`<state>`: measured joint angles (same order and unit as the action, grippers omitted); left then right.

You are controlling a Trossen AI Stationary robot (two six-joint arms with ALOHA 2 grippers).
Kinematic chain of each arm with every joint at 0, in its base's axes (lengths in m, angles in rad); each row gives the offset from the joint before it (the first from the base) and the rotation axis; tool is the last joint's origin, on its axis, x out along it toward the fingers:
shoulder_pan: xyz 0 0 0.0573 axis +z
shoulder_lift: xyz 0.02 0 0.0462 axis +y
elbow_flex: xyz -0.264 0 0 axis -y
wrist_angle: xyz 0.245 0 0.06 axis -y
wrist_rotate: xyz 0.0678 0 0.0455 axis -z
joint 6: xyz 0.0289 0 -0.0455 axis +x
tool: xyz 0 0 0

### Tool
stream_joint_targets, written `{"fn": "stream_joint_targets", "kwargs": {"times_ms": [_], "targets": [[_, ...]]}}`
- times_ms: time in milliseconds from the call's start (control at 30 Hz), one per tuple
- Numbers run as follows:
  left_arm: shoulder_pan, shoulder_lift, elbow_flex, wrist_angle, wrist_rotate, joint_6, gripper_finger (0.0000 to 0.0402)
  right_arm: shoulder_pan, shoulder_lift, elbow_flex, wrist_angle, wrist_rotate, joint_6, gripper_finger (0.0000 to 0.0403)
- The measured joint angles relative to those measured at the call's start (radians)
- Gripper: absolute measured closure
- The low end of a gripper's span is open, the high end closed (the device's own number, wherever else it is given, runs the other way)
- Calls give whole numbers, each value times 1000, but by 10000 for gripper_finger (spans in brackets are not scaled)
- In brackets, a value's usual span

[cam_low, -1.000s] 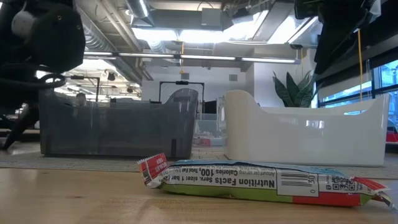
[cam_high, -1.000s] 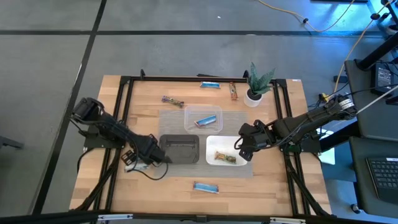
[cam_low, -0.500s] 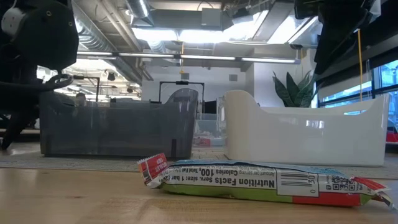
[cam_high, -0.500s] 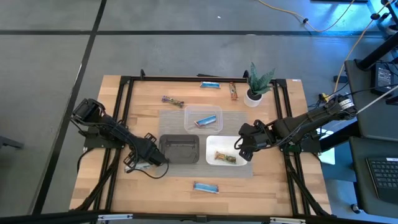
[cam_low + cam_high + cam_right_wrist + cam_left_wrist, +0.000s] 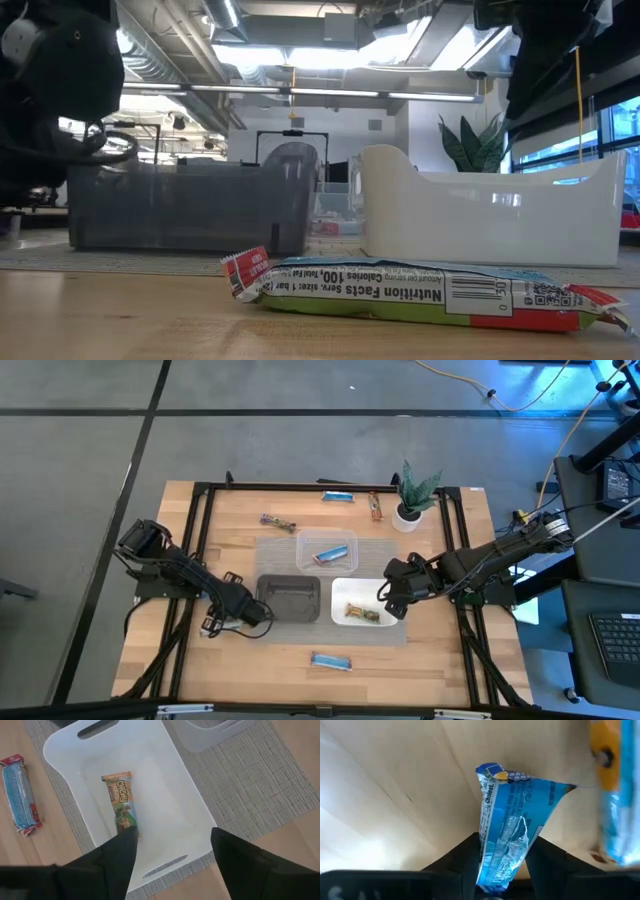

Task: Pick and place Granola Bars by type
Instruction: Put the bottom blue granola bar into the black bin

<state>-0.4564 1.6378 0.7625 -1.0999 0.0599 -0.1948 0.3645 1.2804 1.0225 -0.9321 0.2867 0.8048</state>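
Two arms work over the wooden table [image 5: 440,660]. The left gripper [image 5: 254,616] sits low just beside the black tray [image 5: 290,600], on that tray's left, its fingers [image 5: 461,862] clamped on a bright blue granola bar [image 5: 507,837] with a crinkled wrapper. The right gripper [image 5: 390,596] hangs over the right end of the white tray [image 5: 340,588], fingers [image 5: 122,852] spread apart with nothing between them; below it a green and orange bar [image 5: 121,800] lies inside that tray. A blue bar in the clear tray [image 5: 330,556] rests behind them. Loose bars lie on the bare wood: a blue one near the front edge [image 5: 331,660], a blue one near the back edge [image 5: 338,497], a brown one beside it [image 5: 374,507] by the potted plant [image 5: 413,493], and a dark one left of the clear tray [image 5: 278,522].
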Motion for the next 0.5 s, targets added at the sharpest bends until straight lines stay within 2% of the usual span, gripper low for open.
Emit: {"fn": "stream_joint_targets", "kwargs": {"times_ms": [100,267,500], "targets": [[0,-18,15,-3,18,-62,269,0,0,0,0,0,-3,148],[0,-84,19,-18,108,-175,270,0,0,0,0,0,-6,148],[0,-258,20,-22,211,-299,270,0,0,0,0,-3,-24,148]]}}
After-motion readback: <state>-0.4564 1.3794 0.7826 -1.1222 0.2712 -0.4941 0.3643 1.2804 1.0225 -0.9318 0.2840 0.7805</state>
